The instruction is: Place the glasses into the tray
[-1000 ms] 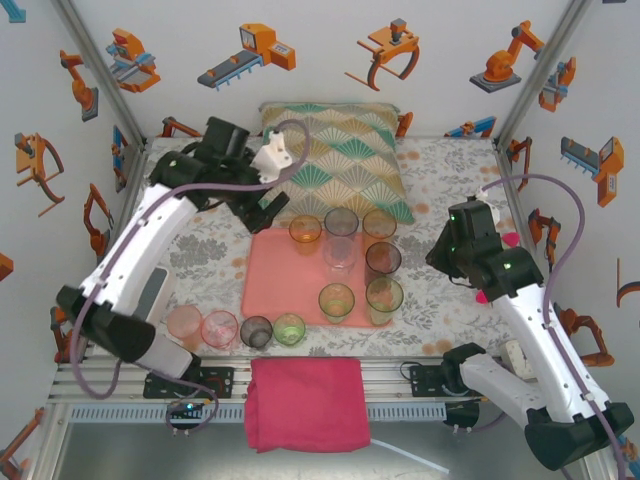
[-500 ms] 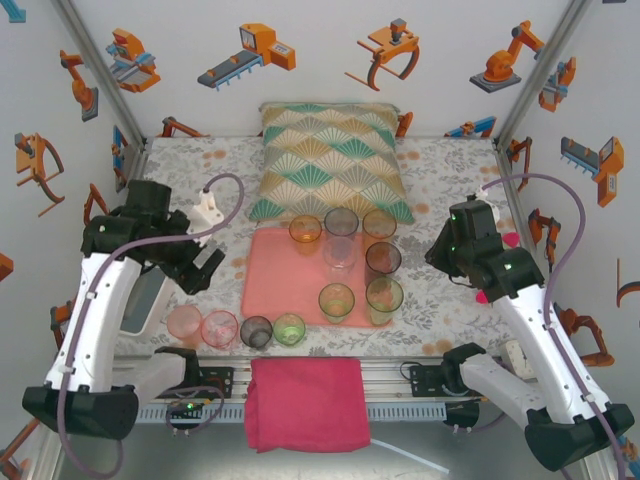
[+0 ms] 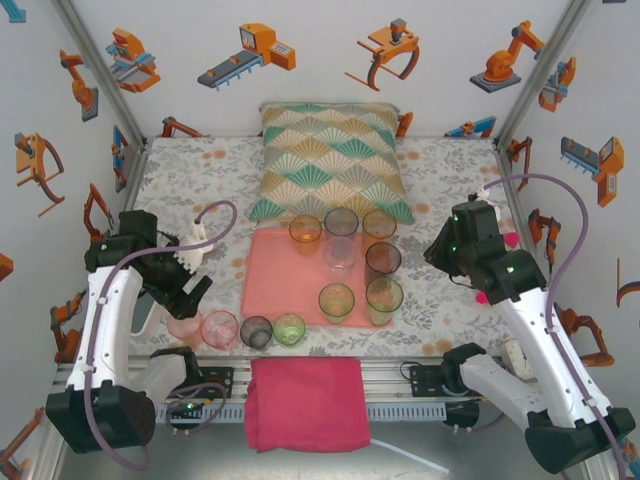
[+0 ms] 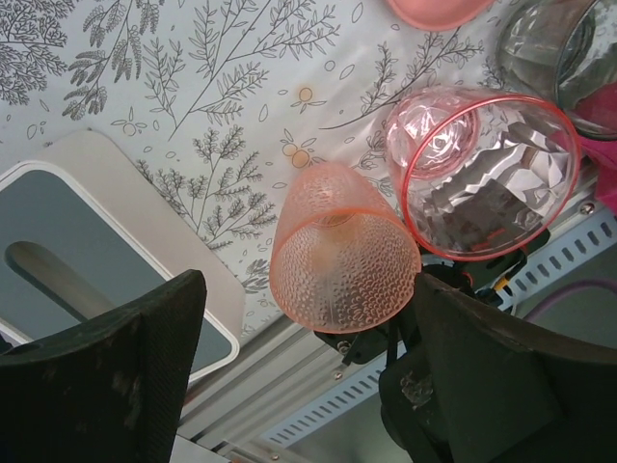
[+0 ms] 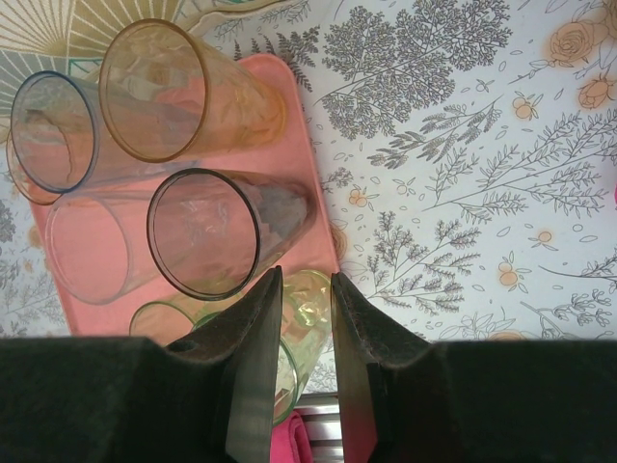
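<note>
The salmon-pink tray (image 3: 280, 285) lies mid-table and carries several glasses, among them an amber one (image 3: 305, 231), a smoky one (image 3: 382, 260) and a green one (image 3: 336, 300). Left of the tray's near corner stand a salmon dimpled glass (image 3: 183, 322), a pink glass (image 3: 219, 328), a smoky glass (image 3: 256, 332) and a green glass (image 3: 289, 329). My left gripper (image 3: 186, 292) is open just above the salmon glass (image 4: 345, 256), which shows between its wide-spread fingers (image 4: 106, 376). My right gripper (image 5: 307, 328) hovers right of the tray (image 5: 308, 193), jaws slightly apart, holding nothing.
A fan-patterned cushion (image 3: 330, 160) lies behind the tray. A magenta cloth (image 3: 305, 400) hangs over the near rail. A white-rimmed grey box (image 4: 87, 241) sits at the table's left, by the left gripper. Patterned table (image 3: 440, 170) spreads right of the cushion.
The left arm swung from the tray's far left corner back toward the near left and came down over the salmon glass. The right arm stayed put.
</note>
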